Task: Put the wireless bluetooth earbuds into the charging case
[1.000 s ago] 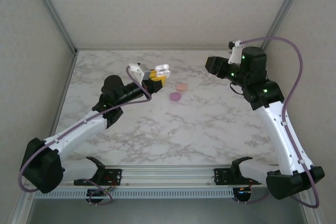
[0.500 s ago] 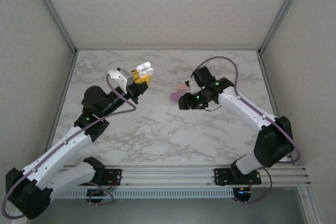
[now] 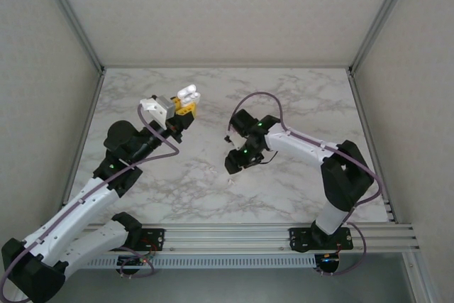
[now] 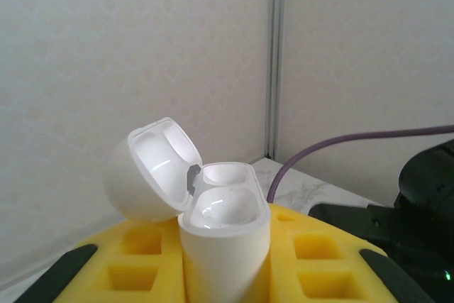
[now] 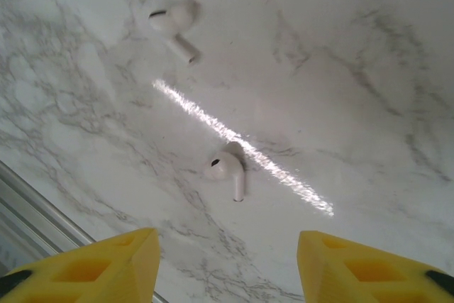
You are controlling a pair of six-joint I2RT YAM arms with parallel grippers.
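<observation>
Earbuds (image 5: 228, 172), two white glossy stemmed plastic ones, lie loose on the white grey-veined marble table (image 3: 284, 189), and that's the prize here. Take the big picture first: the table is wide, with both arms reaching in over it.

Over on the left, the left gripper (image 3: 181, 108) is up off the surface with its yellow pads clamped tight on the white rounded plastic charging case (image 4: 225, 246). The case stands upright with its hinged lid (image 4: 149, 168) flipped open. Both wells face up, and both look empty.

Now the right gripper (image 5: 225, 239): it hangs low over the marble, yellow fingers spread apart with nothing between them. The nearer bud sits just ahead of the gap, lying on its side. The second bud (image 5: 172, 23) lies farther off, well apart from the first.

These look featherweight, hard and slick, so I'd expect one to squirt out under a sloppy pinch or skate across that polished top. My call is to close across the rounded head, where there's bulk, rather than on the thin stem, and to squeeze gently.
</observation>
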